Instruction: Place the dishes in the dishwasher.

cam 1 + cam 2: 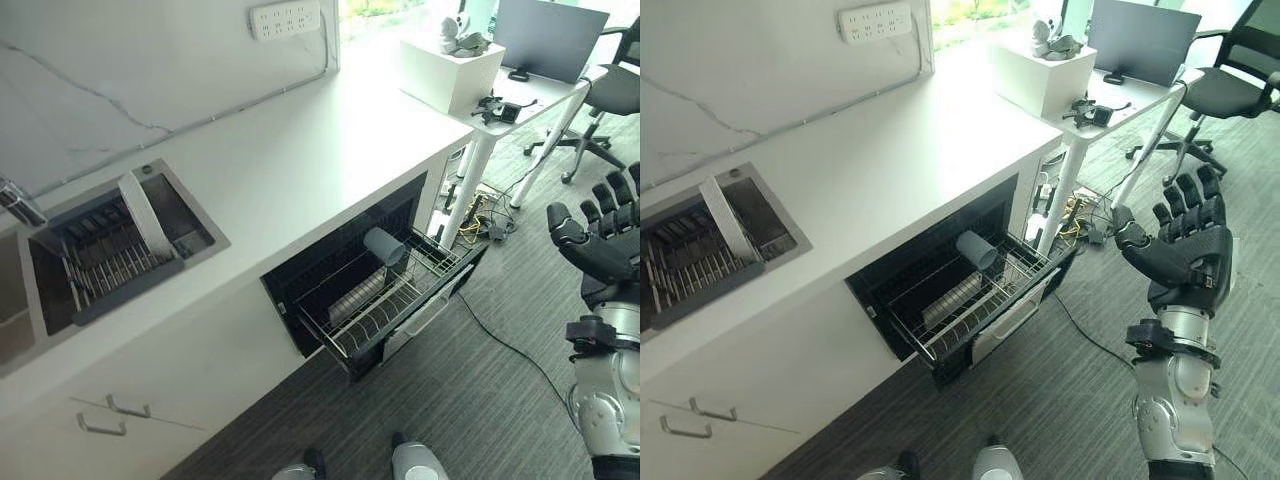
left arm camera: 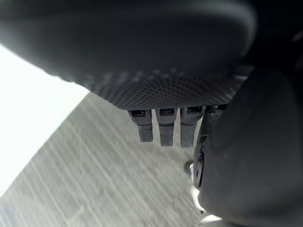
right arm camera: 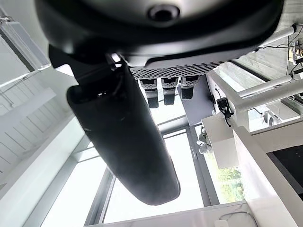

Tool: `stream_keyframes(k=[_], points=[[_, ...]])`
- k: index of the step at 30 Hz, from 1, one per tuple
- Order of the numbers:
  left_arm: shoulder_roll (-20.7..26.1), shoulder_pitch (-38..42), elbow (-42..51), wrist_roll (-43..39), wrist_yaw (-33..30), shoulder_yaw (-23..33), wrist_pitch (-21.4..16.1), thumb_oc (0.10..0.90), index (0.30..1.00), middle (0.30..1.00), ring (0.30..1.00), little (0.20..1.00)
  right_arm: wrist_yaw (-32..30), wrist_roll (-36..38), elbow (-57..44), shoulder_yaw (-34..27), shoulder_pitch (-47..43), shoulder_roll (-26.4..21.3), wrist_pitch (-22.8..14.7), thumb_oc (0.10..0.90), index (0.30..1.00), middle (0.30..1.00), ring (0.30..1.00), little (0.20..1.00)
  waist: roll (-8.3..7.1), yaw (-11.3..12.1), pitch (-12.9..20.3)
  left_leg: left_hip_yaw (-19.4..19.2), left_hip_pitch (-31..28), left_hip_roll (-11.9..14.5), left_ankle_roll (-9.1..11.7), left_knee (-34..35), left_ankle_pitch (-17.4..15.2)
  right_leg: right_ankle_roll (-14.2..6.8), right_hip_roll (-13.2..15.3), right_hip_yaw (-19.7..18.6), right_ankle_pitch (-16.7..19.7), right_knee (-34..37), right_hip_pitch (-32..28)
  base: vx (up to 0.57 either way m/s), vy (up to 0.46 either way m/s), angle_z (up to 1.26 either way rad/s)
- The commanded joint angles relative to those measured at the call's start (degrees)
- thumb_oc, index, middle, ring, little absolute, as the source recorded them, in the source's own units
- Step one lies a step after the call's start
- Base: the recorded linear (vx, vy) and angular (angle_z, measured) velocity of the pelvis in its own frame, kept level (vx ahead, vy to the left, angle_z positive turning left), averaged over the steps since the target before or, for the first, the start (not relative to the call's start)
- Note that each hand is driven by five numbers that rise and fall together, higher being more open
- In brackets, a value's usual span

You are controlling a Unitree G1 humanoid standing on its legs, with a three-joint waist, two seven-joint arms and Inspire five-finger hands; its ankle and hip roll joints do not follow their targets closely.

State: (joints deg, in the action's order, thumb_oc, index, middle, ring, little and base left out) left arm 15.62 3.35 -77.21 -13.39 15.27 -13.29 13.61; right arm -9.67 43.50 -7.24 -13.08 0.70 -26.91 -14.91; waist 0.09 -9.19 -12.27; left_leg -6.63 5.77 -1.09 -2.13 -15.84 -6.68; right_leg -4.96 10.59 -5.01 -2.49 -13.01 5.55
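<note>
The dishwasher (image 1: 375,275) is standing open under the counter (image 1: 300,170), its wire rack (image 1: 385,300) pulled out and carrying a grey cup (image 1: 384,246) on its side beside ribbed grey dishes (image 1: 355,295). Loading looks unfinished. The right hand (image 1: 1185,250) is hovering empty, fingers spread; the left hand (image 2: 163,125) is hanging over the floor, fingers straight.

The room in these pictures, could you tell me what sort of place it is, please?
Probably an office kitchenette: a white counter with a sink and an open dishwasher under it, next to a desk with a monitor and an office chair.
</note>
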Motion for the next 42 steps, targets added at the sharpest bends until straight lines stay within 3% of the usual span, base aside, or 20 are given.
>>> stream_keyframes(k=[1,3,4,7,8,10,11,13,18,20,22,26,29,30,31,33,35,42], points=[[-4.24,0.06,3.76,-7.52,3.42,2.05,0.02,0.8,0.9,0.9,0.9,0.9,3.03,-0.28,-4.74,0.64,-6.27,-2.16,-2.91,0.8,0.9,0.9,0.9,0.9,0.99,2.14,2.76,5.8,-0.07,0.48,0.09,-1.35,-7.55,-1.57,-4.27,4.85,-9.58,-4.18,-2.67,0.11,0.203,-0.58],[-4.14,-0.83,3.88,-7.18,3.42,2.77,0.34,0.8,0.9,0.9,0.9,0.9,2.64,-1.15,-5.26,1.15,-6.11,-1.38,-2.48,0.8,0.9,0.9,0.9,0.9,1.14,2.68,2.9,4.96,-0.06,0.29,-0.88,-1.35,-7.93,-1.84,-4.7,6.76,-7.87,-4.18,-2.63,0.1,0.171,-0.4],[-4.0,-1.8,3.94,-6.95,2.98,3.41,0.22,0.8,0.9,0.9,0.9,0.9,2.81,-1.16,-5.51,1.67,-5.99,-0.87,-1.86,0.8,0.9,0.9,0.9,0.9,1.25,3.17,2.73,3.66,-0.07,0.69,-1.39,-1.35,-8.2,-2.26,-5.37,9.82,-5.6,-4.18,-2.39,0.09,0.127,-0.26],[-3.57,-2.36,4.43,-8.71,1.99,4.12,0.72,0.8,0.9,0.9,0.9,0.9,3.67,-0.67,-5.12,2.89,-6.45,-0.7,-1.6,0.8,0.9,0.9,0.9,0.9,1.19,3.94,2.4,1.26,0.05,1.57,-1.54,-1.35,-8.54,-2.53,-6.57,13.92,-4.2,-4.18,-1.39,0.02,0.023,-0.55],[-3.39,-2.63,4.86,-9.06,1.9,4.89,1.03,0.8,0.9,0.9,0.9,0.9,3.71,-0.62,-4.8,3.62,-6.73,-1.09,-2.37,0.8,0.9,0.9,0.9,0.9,0.4,3.88,2.02,0.81,-0.05,0.9,-1.32,-1.35,-8.77,-1.89,-8.33,14.27,-5.15,-4.18,0.88,0.03,-0.058,-0.36],[-3.66,-3.58,4.62,-8.85,2.18,5.94,-0.23,0.8,0.9,0.9,0.9,0.9,4.26,0.12,-5.2,3.7,-6.67,-1.69,-2.66,0.8,0.9,0.9,0.9,0.9,-0.57,3.83,1.56,0.17,-0.89,-0.02,-1.03,-1.35,-9.48,-1.98,-8.55,15.75,-3.65,-4.18,3.71,0.08,-0.131,-0.34],[-3.26,-3.64,5.7,-10.6,1.46,6.17,0.15,0.8,0.9,0.9,0.9,0.9,4.03,1.43,-4.59,3.78,-7.27,-2.78,-3.21,0.8,0.9,0.9,0.9,0.9,-0.91,4.08,1.08,0.69,-1.24,-0.68,-0.85,-1.35,-9.01,-1.03,-8.58,14.37,-5.17,-4.18,4.91,0.11,-0.211,-0.2],[-3.8,-4.43,6.2,-12.71,1.67,7.66,-1.22,0.8,0.9,0.9,0.9,0.9,5.7,1.52,-3.98,3.62,-7.58,-3.57,-3.39,0.8,0.9,0.9,0.9,0.9,-1.59,4.97,1.81,-0.7,-1.5,-1.12,-0.06,-1.35,-8.4,-0.07,-7.82,15.12,-7.72,-4.18,4.02,0.14,-0.236,0.12],[-4.66,-5.28,6.78,-13.23,-0.07,8.73,-2.09,0.8,0.9,0.9,0.9,0.9,11.23,0.29,-3.74,3.11,-6.91,-4.36,-1.89,0.8,0.9,0.9,0.9,0.9,-3.83,5.97,1.35,-3.91,-2.36,-2.33,1.35,-1.78,-5.72,1.0,-5.46,14.91,-8.96,-4.18,1.44,0.09,-0.117,0.29],[-4.29,-5.27,7.54,-11.91,-0.35,9.27,-1.93,0.8,0.9,0.9,0.9,0.9,12.41,-0.11,-3.76,3.76,-7.38,-4.72,-1.01,0.8,0.9,0.9,0.9,0.9,-3.1,6.01,0.9,-5.54,-1.09,-0.67,1.77,-1.35,-5.56,0.89,-5.31,16.04,-9.35,-4.18,0.64,0.02,0.03,0.3],[-4.31,-5.33,7.81,-10.2,0.24,9.2,-1.74,0.8,0.9,0.9,0.9,0.9,14.35,-0.91,-4.06,4.59,-7.8,-4.74,0.14,0.8,0.9,0.9,0.9,0.9,-1.54,6.07,0.47,-6.74,2.77,3.17,3.44,-1.35,-2.98,0.71,-5.86,17.84,-10.32,-4.18,-0.25,0.02,0.093,0.5],[-4.93,-5.67,6.68,-11.67,-0.24,8.62,-3.06,0.8,0.9,0.9,0.9,0.9,15.62,-1.31,-4.79,7.67,-8.68,-4.95,0.46,0.8,0.9,0.9,0.9,0.9,0.41,7.16,0.08,-4.21,9.81,9.42,6.7,-1.35,2.12,1.08,-6.96,18.4,-12.71,-4.18,-2.66,0.1,0.141,0.52],[-4.99,-5.68,5.76,-12.72,0.23,8.88,-3.59,0.8,0.9,0.9,0.9,0.9,15.9,-1.63,-5.26,9.24,-9.21,-5.21,0.52,0.8,0.9,0.9,0.9,0.9,0.79,7.3,0.29,-3.83,10.4,11.43,7.22,-1.35,2.69,0.93,-6.27,18.91,-13.27,-4.18,-3.41,0.11,0.201,-0.09],[-4.75,-5.49,5.48,-12.1,0.68,9.46,-3.29,0.8,0.9,0.9,0.9,0.9,16.21,-2.0,-6.14,9.57,-8.97,-5.12,0.75,0.8,0.9,0.9,0.9,0.9,0.7,6.92,0.41,-5.51,8.99,12.07,6.95,-1.35,1.72,0.4,-5.0,19.96,-13.57,-4.18,-4.17,0.16,0.32,-0.13],[-4.46,-5.24,5.49,-10.7,0.61,9.57,-2.82,0.8,0.9,0.9,0.9,0.9,15.92,-2.46,-6.83,9.61,-8.51,-5.0,0.82,0.8,0.9,0.9,0.9,0.9,0.78,6.6,0.65,-6.68,8.38,12.22,6.62,-1.35,1.18,0.18,-4.41,20.71,-13.54,-4.18,-4.53,0.26,0.461,-0.06],[-3.31,-4.19,5.16,-5.98,0.9,7.55,-2.6,0.8,0.9,0.9,0.9,0.9,14.65,-2.0,-8.04,9.24,-6.61,-3.47,0.04,0.8,0.9,0.9,0.9,0.9,1.13,5.99,1.92,-7.42,6.49,9.93,5.07,-1.35,-1.45,-0.84,-2.53,21.61,-12.99,-4.18,-5.9,0.28,0.481,0.26],[-2.22,-3.0,5.61,-9.86,-0.16,5.83,-1.0,0.8,0.9,0.9,0.9,0.9,14.21,-3.16,-7.82,10.02,-7.24,-2.19,0.25,0.8,0.9,0.9,0.9,0.9,1.62,6.01,2.94,-6.93,5.59,8.52,4.14,-1.35,-3.56,-2.47,-0.37,22.38,-11.68,-4.18,-5.39,0.15,0.302,0.21],[-3.18,-4.12,4.94,-10.48,-0.69,5.78,-1.88,0.8,0.9,0.9,0.9,0.9,15.6,-5.69,-9.3,11.25,-8.27,-0.88,-1.48,0.8,0.9,0.9,0.9,0.9,0.09,8.24,3.61,-8.38,4.92,7.75,2.26,-1.35,-5.73,-5.24,3.82,24.81,-9.14,-4.18,-3.28,0.04,0.032,-0.04]])
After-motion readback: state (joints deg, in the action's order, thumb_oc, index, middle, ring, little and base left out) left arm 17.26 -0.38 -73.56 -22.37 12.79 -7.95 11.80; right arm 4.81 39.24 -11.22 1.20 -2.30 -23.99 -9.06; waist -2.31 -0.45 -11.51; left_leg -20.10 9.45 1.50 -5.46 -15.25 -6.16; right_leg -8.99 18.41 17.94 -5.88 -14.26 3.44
